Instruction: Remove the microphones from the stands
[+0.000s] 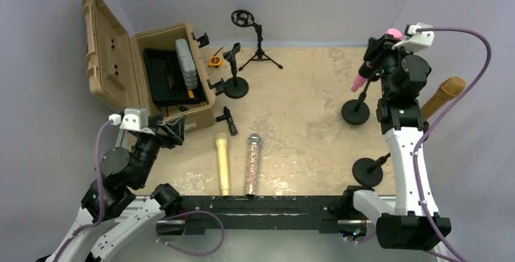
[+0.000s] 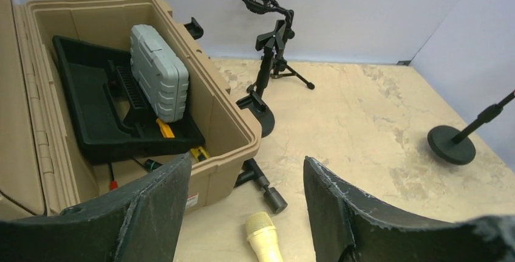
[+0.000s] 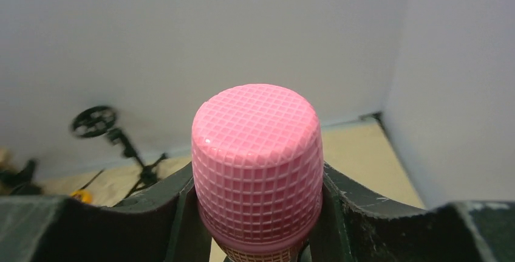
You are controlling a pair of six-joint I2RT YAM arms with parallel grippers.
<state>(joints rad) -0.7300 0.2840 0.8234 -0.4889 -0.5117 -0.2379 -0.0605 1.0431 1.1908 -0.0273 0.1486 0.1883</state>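
A pink microphone (image 1: 363,75) with a gridded pink head (image 3: 257,158) leans up and to the right at the far right. Its lower end sits at the top of a black round-base stand (image 1: 355,112); I cannot tell whether the clip still holds it. My right gripper (image 1: 378,54) is shut on the microphone just below its head, with the fingers (image 3: 173,213) pressed against both sides. My left gripper (image 1: 173,129) is open and empty at the near left, next to the tan case. Between its fingers (image 2: 158,207) I see bare table and the head of a cream microphone (image 2: 265,237).
An open tan case (image 1: 176,79) holds a black tray and a grey box. One empty stand (image 1: 235,82) and a tripod stand (image 1: 260,49) stand at the back. A cream microphone (image 1: 222,162) and a glitter microphone (image 1: 252,165) lie near the front. Another round-base stand (image 1: 368,171) is at the near right.
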